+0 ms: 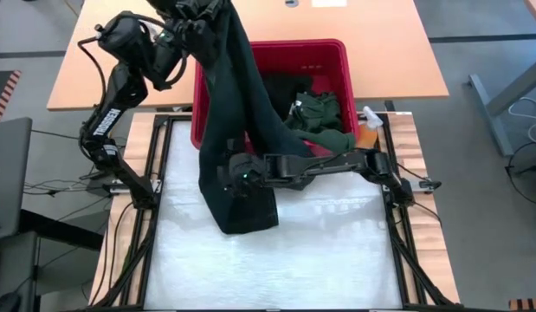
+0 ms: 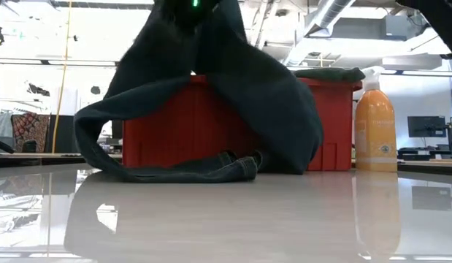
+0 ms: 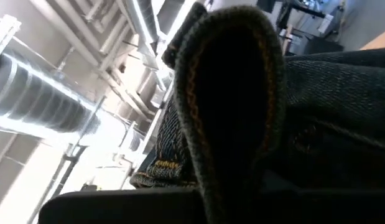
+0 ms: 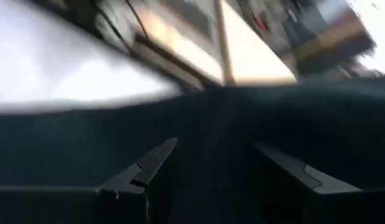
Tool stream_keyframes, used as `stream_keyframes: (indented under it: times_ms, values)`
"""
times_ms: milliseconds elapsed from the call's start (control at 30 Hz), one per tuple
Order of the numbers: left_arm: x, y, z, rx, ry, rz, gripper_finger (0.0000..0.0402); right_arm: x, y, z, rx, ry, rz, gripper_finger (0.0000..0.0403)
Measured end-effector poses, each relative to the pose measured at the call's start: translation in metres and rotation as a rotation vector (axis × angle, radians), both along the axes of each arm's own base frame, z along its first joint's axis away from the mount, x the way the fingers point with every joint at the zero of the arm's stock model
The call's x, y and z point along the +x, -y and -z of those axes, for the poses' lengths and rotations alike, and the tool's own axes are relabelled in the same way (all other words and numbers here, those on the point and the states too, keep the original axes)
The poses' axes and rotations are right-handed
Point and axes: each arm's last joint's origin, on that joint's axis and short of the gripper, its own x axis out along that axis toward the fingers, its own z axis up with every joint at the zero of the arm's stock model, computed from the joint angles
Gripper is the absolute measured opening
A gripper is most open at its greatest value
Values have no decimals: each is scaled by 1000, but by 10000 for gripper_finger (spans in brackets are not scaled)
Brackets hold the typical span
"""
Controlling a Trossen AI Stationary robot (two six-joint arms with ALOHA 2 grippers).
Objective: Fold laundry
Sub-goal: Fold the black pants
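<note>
Two end effectors on dark garment point(image 1: 237, 121)

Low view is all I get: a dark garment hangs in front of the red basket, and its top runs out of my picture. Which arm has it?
Observer: The left gripper, raised above the basket's far-left corner, is shut on the top of the dark garment. Its wrist view shows denim-like cloth with orange stitching.
Operator: Where is the right arm?
Observer: From above, the right gripper is over the garment's lower part, where it reaches the table. Its wrist view shows the fingers spread apart, with dark cloth just ahead.
Operator: Anything left in the basket?
Observer: Yes, dark green garments are bunched at its right side.
</note>
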Motion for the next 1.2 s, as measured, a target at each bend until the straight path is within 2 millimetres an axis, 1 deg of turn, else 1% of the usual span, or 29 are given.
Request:
stream_keyframes:
  times_ms: [67, 133, 167, 233, 300, 333, 400, 433, 467, 500, 567, 633, 700, 833, 900, 967, 1033, 1200]
  values:
    - [3, -1, 2, -15, 11, 5, 9, 3, 7, 11, -44, -26, 95, 221]
    - [4, 0, 2, -26, 24, 4, 9, 4, 10, 23, -76, -83, 148, 218]
    - [5, 0, 3, -32, 27, -2, 9, 4, 12, 25, -77, -92, 160, 214]
    - [5, 0, 4, -39, 20, -3, 9, 3, 14, 28, -66, -108, 181, 197]
    - [6, 1, 5, -47, 12, -9, 9, 2, 13, 29, -45, -107, 186, 161]
    - [6, 1, 5, -53, 14, -23, 9, 1, 13, 27, -33, -97, 185, 138]
    - [5, 1, 5, -61, 13, -46, 9, -1, 10, 22, 4, -96, 131, 77]
    - [5, 1, 6, -64, 10, -56, 9, -2, 9, 17, 30, -83, 100, 46]
    - [5, 1, 6, -67, 8, -68, 9, -6, 7, 10, 63, -70, 67, 26]
    - [5, 1, 6, -70, 10, -79, 9, -9, 6, 2, 101, -51, 33, 20]
    - [4, 1, 6, -76, 14, -97, 9, -18, 7, -19, 180, 22, 9, 23]
    - [3, 1, 6, -82, 12, -110, 9, -32, 6, -38, 253, 49, 9, 24]
    - [3, 3, 5, -83, 13, -110, 9, -52, 6, -57, 305, 32, 21, 19]
    - [0, 9, 3, -70, -1, -91, 9, -108, 4, -92, 413, -91, 25, 19]
    - [0, 11, 2, -67, 4, -81, 9, -138, 4, -102, 484, -189, 20, 19]
    - [0, 14, 1, -69, 18, -67, 9, -164, 5, -103, 567, -270, 43, 19]
    - [2, 18, 1, -62, 18, -33, 9, -184, 9, -99, 647, -307, 100, 31]
    - [7, 29, 1, -37, -17, 26, 9, -215, 13, -81, 737, -280, 199, 96]
